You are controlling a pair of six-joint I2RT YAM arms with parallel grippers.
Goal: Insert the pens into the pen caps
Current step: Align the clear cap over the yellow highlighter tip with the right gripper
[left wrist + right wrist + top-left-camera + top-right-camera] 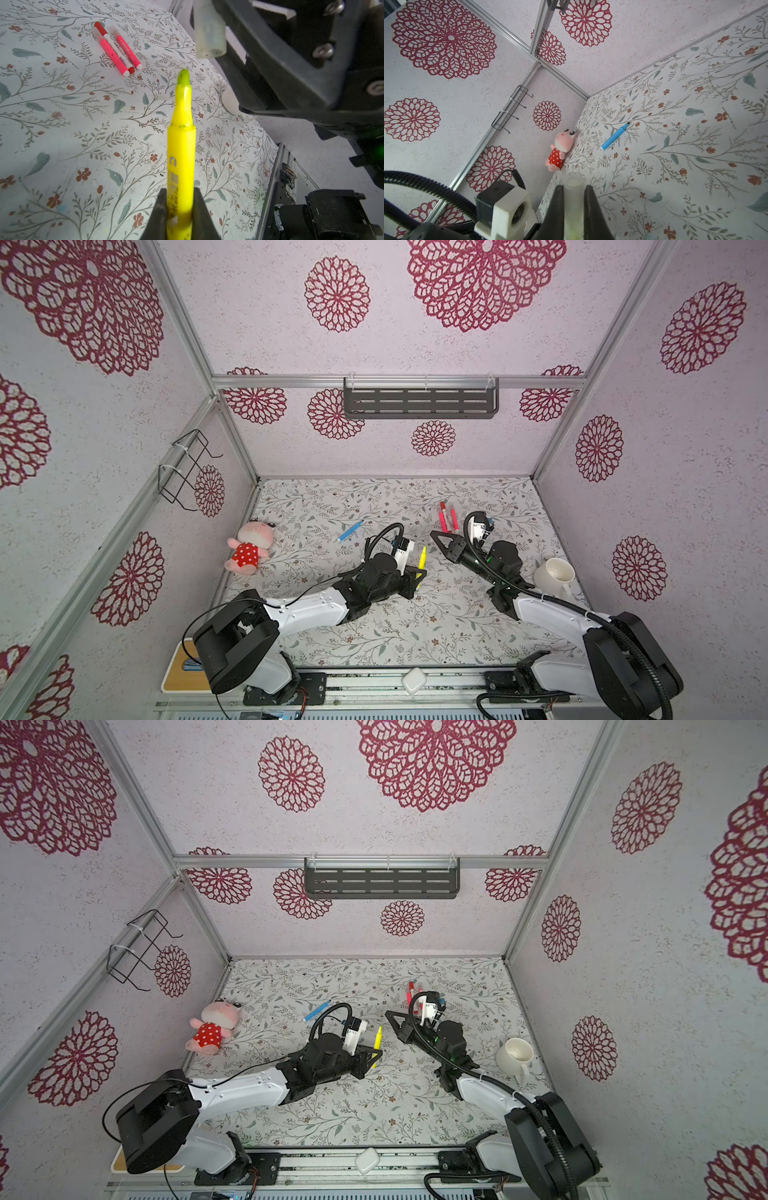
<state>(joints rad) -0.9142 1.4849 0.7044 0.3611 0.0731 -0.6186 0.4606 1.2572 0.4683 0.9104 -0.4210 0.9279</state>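
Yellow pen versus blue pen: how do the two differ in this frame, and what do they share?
The yellow pen is clamped in the left gripper; the blue pen is untouched. The yellow pen is raised off the table, while the blue pen lies flat on it. The yellow pen's tip looks greenish, the blue pen's dark. Both are uncapped.

A: What lies on the floral table (374, 635)?
B: A plush toy (250, 547) at nine o'clock, blue pen (350, 530) at eleven, three pink and red pens (448, 516) together at one, white mug (554, 575) at three.
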